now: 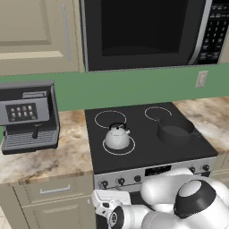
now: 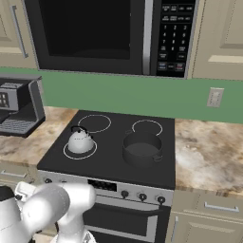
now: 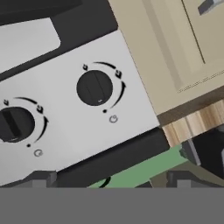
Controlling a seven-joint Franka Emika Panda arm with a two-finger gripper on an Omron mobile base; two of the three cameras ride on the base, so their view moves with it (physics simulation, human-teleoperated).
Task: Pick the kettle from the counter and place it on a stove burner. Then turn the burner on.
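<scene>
The small silvery kettle (image 1: pixel 117 136) (image 2: pixel 79 141) stands upright inside the white ring of the front-left stove burner (image 1: pixel 120 154) (image 2: pixel 79 155) on the black cooktop. The marbled counter (image 1: pixel 67 156) (image 2: pixel 209 152) lies on both sides of the stove. My gripper (image 3: pixel 111 181) is open and holds nothing, and it hangs low in front of the stove's silver control panel. In the hand view one dark round knob (image 3: pixel 94 87) is straight ahead, a little above the fingertips. A second knob (image 3: pixel 15 124) sits at the left edge.
A dark round pot (image 1: pixel 175 130) (image 2: pixel 141 148) stands on the front-right burner. A coffee machine (image 1: pixel 29 116) (image 2: pixel 16 107) sits on the left counter. A microwave (image 1: pixel 143 31) hangs above the stove. Beige cabinet fronts (image 3: pixel 175 52) flank the control panel.
</scene>
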